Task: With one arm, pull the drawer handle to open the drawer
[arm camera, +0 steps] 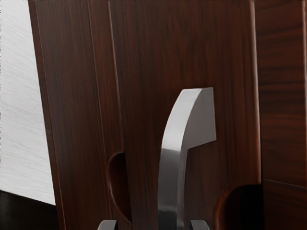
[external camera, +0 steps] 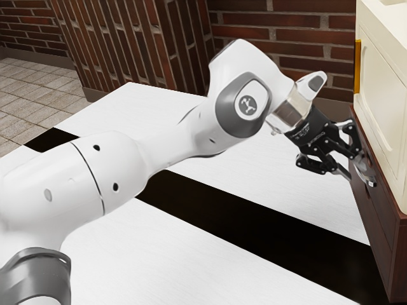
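Observation:
My gripper [external camera: 357, 176] is at the dark wooden drawer front [external camera: 380, 216] in the exterior view, its fingers spread around the curved silver handle [external camera: 365, 170]. In the wrist view, the handle [arm camera: 171, 167] stands out from the brown drawer front [arm camera: 153, 57] and runs down between the two grey fingertips of the gripper [arm camera: 153, 225]. Gaps show on both sides of the handle, the wider one toward the finger farther from it. The handle's lower part is cut off there.
A cream cabinet part [external camera: 385, 82] with a gold handle [external camera: 357, 67] rises above the dark wood. The white table [external camera: 191, 254] with black stripes lies under the arm. Brick walls [external camera: 286, 38] stand behind.

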Tool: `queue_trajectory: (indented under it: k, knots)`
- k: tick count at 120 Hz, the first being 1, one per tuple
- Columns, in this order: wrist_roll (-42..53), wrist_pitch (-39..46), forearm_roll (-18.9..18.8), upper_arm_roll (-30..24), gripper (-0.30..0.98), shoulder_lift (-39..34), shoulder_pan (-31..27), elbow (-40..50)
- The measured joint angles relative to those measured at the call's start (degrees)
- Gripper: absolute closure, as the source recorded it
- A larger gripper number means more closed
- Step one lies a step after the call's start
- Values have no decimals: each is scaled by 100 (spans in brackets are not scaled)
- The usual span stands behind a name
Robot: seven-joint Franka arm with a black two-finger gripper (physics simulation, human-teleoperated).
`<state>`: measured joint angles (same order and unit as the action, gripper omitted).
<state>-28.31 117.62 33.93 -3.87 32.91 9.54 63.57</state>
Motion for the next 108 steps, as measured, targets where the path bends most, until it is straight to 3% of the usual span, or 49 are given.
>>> queue_trajectory:
  k: [45, 108]
  knots:
    - [1, -60, -60, 32, 69, -65, -23, 25]
    - [-55, -356, -401, 98, 75, -197, -65, 56]
